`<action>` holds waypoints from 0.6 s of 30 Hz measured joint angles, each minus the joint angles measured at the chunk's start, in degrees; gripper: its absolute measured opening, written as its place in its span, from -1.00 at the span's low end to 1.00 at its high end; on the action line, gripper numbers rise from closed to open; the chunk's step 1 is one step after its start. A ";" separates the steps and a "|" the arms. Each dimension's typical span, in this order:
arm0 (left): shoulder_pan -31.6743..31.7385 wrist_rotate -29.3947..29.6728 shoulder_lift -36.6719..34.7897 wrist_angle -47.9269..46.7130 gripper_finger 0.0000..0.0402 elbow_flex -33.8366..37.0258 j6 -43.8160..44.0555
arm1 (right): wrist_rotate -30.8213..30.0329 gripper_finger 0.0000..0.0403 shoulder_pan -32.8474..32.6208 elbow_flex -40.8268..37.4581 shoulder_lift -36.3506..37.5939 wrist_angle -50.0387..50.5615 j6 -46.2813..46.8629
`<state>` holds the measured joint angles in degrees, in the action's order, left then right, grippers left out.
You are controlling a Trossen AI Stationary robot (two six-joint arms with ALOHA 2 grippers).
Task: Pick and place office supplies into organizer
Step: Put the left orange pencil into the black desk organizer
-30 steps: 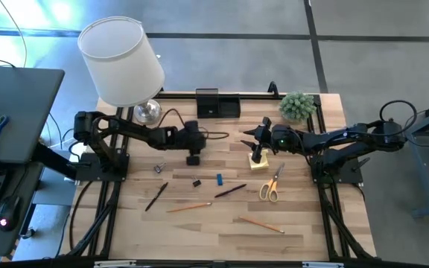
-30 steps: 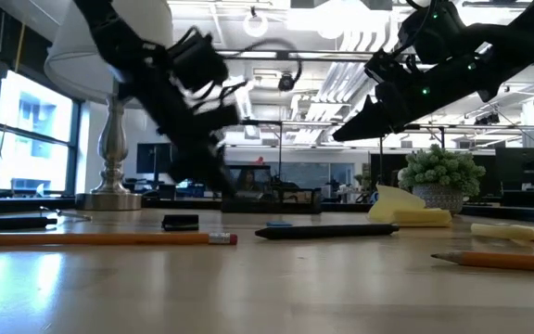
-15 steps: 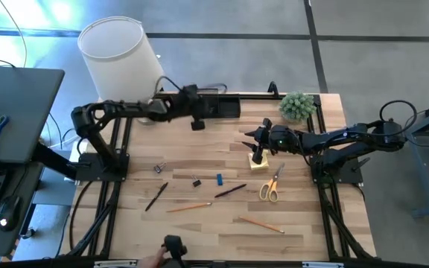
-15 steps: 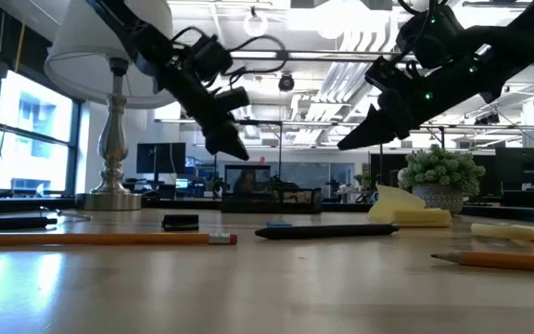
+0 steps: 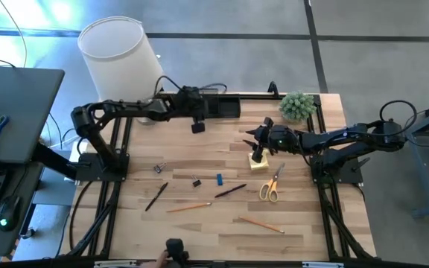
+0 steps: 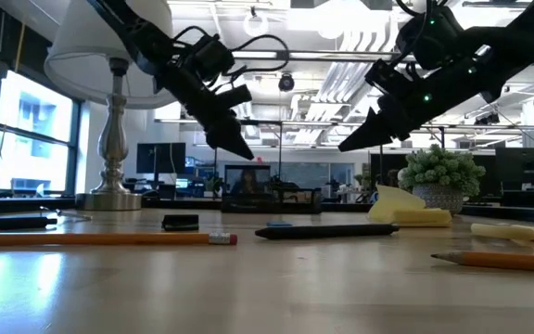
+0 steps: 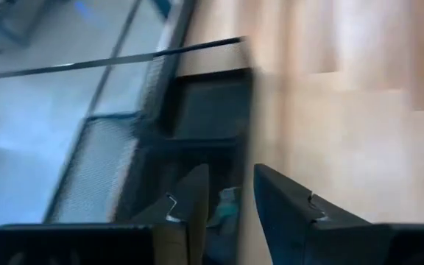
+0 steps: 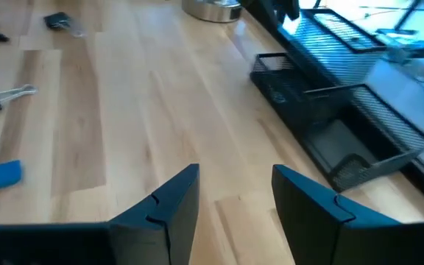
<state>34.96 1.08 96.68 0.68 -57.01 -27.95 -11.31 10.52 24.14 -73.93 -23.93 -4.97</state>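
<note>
Within the last second the left arm has swung away from the middle of the tabletop (image 5: 296,231), where it hung over the loose items, to the far edge, and over the last half second it has barely shifted: the left claw (image 5: 197,127) now hovers just on the near side of the organizer (image 5: 217,103), raised clear of the wood in the low view. Its wrist view shows the two fingers a narrow gap apart, with a blurred pale bit in the organizer beyond them that I cannot identify, and the claw has hold of nothing. Judging by the position, this looks like a move to the organizer, with the claw empty. The right claw (image 5: 258,154) has hardly moved; it hangs over the yellow sticky-note pad (image 5: 258,163) with fingers spread and nothing between them, pointing past it at bare wood. The rest waits on the wood: the orange-handled scissors (image 5: 271,186) to the right, the small blue piece (image 5: 219,179), a dark pen (image 5: 230,190), and two pencils (image 5: 188,208) nearer the front, so most of the job remains.
</note>
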 joint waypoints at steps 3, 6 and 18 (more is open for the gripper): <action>-3.22 0.28 -0.48 -2.47 -0.42 0.00 0.94 | 6.61 -0.17 0.00 0.00 0.00 0.28 0.21; -7.34 2.59 -1.97 -4.44 -0.35 -0.04 2.89 | 15.37 -0.17 0.00 0.00 0.00 0.67 2.56; -26.87 -3.17 -8.11 -10.42 -0.34 -0.07 20.51 | 14.38 -0.17 -12.50 0.00 0.00 8.75 9.73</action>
<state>8.09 -2.09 88.58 -9.74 -57.08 -7.44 3.07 -1.98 24.14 -73.93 -15.18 4.75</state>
